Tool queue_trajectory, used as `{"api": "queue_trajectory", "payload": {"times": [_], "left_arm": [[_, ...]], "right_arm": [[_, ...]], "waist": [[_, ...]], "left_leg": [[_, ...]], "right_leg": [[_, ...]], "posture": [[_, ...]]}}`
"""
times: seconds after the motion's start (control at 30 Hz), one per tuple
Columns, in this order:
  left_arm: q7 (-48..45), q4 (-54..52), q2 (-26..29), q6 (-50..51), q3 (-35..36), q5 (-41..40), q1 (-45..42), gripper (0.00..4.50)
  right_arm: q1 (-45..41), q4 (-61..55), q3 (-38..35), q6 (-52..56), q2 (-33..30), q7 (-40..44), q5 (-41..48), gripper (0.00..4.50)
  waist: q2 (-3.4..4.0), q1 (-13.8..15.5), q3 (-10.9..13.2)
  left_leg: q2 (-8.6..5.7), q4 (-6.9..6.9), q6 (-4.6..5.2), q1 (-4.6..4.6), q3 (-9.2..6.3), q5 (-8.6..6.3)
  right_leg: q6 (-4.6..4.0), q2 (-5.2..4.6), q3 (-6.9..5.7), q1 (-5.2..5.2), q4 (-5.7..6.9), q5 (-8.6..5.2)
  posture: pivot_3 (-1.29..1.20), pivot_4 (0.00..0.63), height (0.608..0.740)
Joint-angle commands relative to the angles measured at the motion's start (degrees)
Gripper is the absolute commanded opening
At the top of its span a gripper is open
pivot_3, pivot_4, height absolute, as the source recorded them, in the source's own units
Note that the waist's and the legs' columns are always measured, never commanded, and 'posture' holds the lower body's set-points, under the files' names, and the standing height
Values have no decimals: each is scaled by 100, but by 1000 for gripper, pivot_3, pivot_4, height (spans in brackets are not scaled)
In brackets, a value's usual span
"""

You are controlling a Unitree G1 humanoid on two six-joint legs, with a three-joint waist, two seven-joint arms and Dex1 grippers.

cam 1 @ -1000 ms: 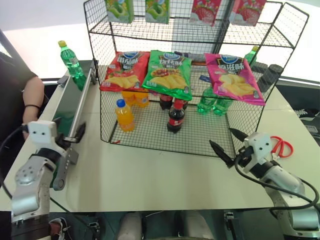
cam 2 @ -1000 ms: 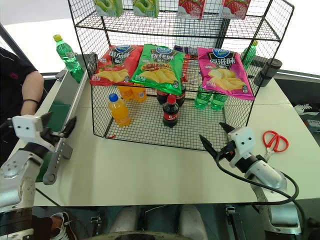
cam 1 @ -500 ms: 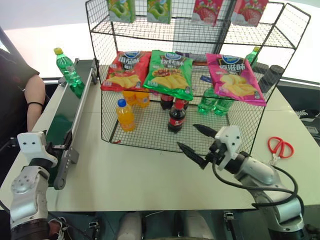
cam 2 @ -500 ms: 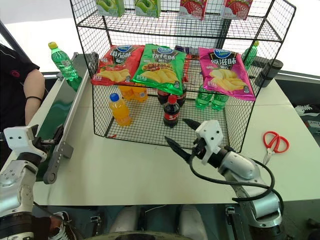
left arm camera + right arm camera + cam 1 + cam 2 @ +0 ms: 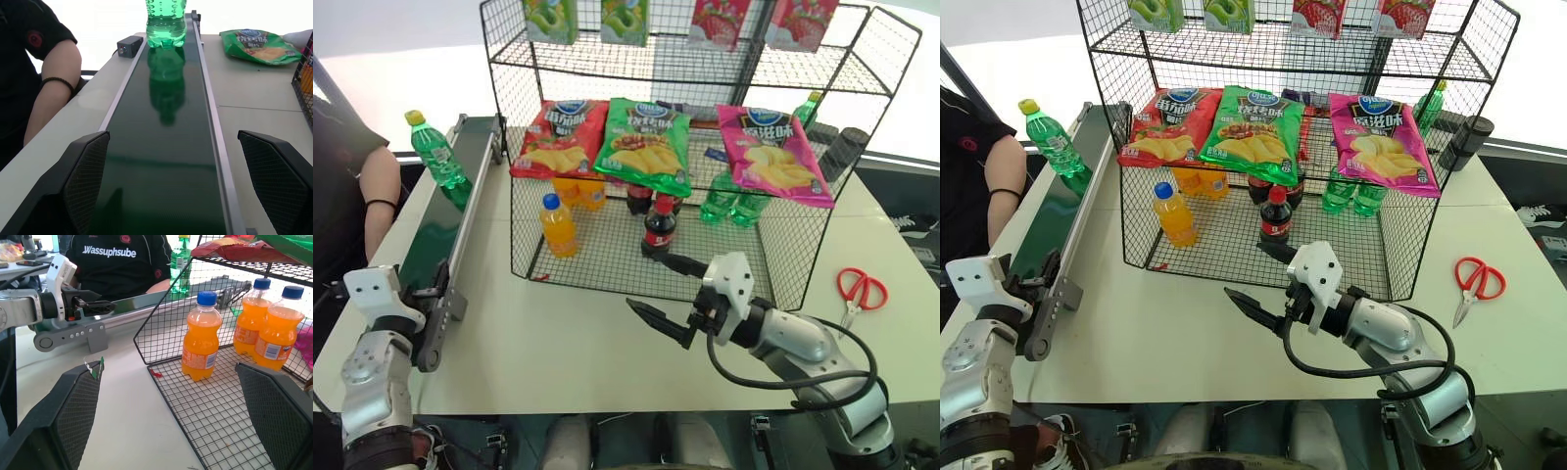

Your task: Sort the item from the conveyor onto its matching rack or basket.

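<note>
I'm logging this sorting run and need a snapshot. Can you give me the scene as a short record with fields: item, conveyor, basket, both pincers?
item: green soda bottle, yellow cap, upright on the belt's far end
conveyor: dark green belt along the table's left edge
basket: black wire basket, holds orange, cola and green bottles
left pincer: open, empty, at the belt's near end, aimed along it toward the bottle
right pincer: open, empty, over the table in front of the basket
bystander: person's arm beside the conveyor
</note>
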Motion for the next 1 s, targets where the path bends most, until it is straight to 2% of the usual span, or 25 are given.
{"api": "queue_trajectory", "payload": {"times": [0.03,0.37,0.7,1.0], "left_arm": [[118,-60,2,-202,189,-56,-6,4500],[264,-140,-39,-225,223,-134,12,4500],[300,-20,-13,-287,222,-174,-102,4500],[200,81,-23,-417,225,-212,-174,4500]], "right_arm": [[-4,-82,7,-99,13,-63,-65,4474],[-18,-14,-51,407,6,-73,217,4474],[160,91,25,106,121,-40,86,4474],[-77,-33,128,328,182,-184,166,4474]], "waist": [[0,0,0],[-3,-2,-2],[-3,-3,-2],[-3,-10,-1]], "left_leg": [[0,0,0,0,0,0],[1,-2,-1,0,0,0],[1,-7,-2,-4,-1,-1],[0,-10,-2,-5,-1,-1]], "right_leg": [[0,-1,0,0,0,0],[-1,-7,1,-1,-1,0],[-4,-16,1,-5,-8,-1],[-18,-21,1,-8,-9,-9]], "posture": [[0,150,740],[0,150,740],[0,150,740],[0,150,740]]}}
